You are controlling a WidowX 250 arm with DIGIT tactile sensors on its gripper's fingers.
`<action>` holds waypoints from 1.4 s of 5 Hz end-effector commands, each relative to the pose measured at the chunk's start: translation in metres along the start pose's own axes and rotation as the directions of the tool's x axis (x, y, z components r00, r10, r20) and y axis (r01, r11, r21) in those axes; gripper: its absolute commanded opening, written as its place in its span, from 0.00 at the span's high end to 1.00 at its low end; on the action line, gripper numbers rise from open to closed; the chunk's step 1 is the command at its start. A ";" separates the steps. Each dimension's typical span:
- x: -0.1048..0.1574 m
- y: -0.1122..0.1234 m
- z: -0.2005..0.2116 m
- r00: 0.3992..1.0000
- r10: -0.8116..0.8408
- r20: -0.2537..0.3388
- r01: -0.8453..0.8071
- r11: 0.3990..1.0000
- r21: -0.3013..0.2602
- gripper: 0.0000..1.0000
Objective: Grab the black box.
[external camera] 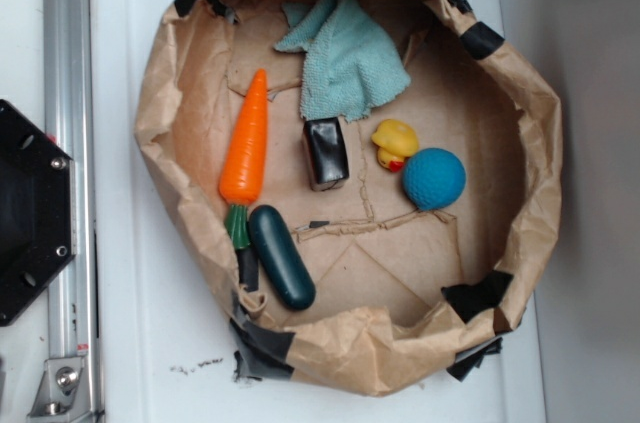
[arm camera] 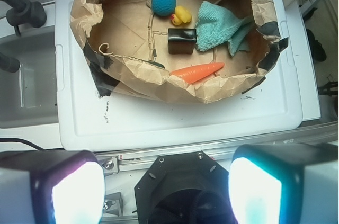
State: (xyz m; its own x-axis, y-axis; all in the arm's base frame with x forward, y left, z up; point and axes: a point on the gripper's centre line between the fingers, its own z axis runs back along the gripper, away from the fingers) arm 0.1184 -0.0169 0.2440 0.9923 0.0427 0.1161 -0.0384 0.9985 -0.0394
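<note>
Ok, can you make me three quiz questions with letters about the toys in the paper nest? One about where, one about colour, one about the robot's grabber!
1. What lies just beside the black box?
A. teal cloth
B. spoon
C. cup

2. What colour is the ball?
A. red
B. blue
C. white

3. The gripper is:
A. open, far from the box
B. shut on the box
C. shut on the carrot

Answers: 1 A, the cloth reaches the box's end. 2 B, blue beside the duck. 3 A, its fingers stand apart outside the nest.
</note>
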 end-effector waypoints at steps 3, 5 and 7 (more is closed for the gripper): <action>0.103 0.075 -0.035 0.985 -0.136 -0.106 0.154 0.968 0.196 0.00; 0.158 0.078 -0.092 0.799 -0.594 -0.093 0.601 0.787 0.137 0.00; 0.102 0.038 -0.097 0.425 -0.905 0.026 0.903 0.426 0.058 0.00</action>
State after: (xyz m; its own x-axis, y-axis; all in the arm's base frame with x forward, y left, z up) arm 0.2352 0.0350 0.1451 0.4706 -0.8770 0.0975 0.8715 0.4792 0.1043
